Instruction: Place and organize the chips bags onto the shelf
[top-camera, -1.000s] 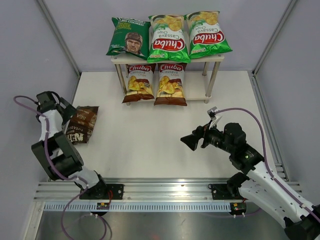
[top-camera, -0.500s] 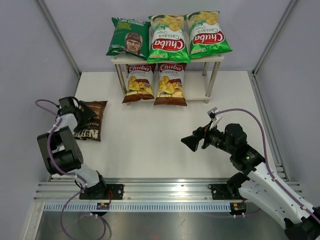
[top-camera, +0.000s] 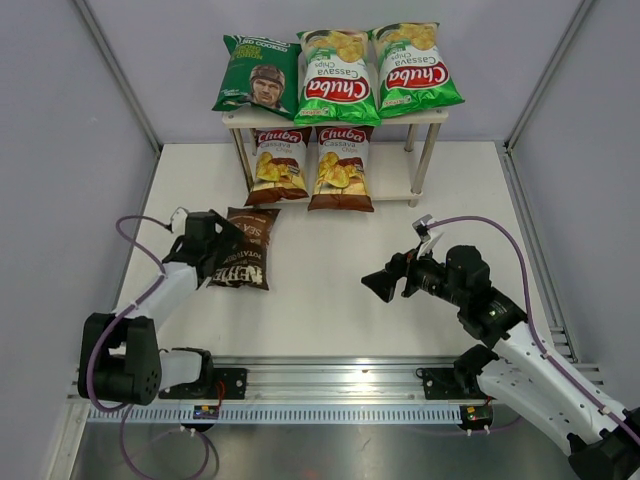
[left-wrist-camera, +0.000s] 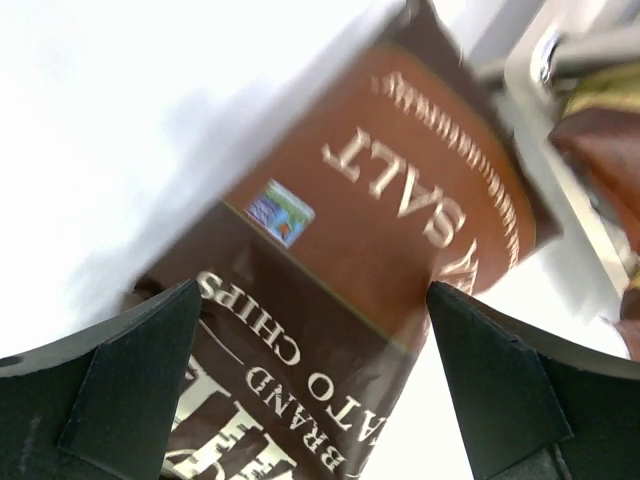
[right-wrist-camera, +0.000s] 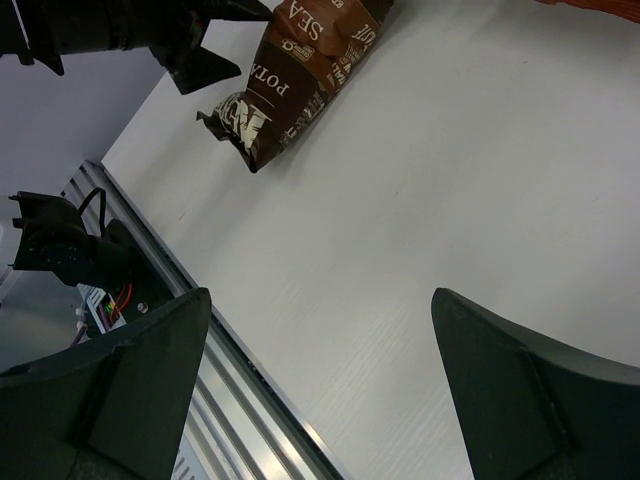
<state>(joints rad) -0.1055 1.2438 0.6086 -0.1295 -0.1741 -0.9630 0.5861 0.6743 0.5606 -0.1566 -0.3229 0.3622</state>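
In front of the shelf (top-camera: 393, 175), off its left leg: Kettle bag (top-camera: 243, 258) lying flat on the bench (top-camera: 330, 300). Long axis runs toward the shelf, slightly slanted. SEA SALT end faces the shelf, logo end away. Glossy dark brown, lighter brown panel, white lettering. My left jaws are spread wide, straddling the bag; can't tell if they pinch. Right jaws spread wide, empty, well clear of the shelf.
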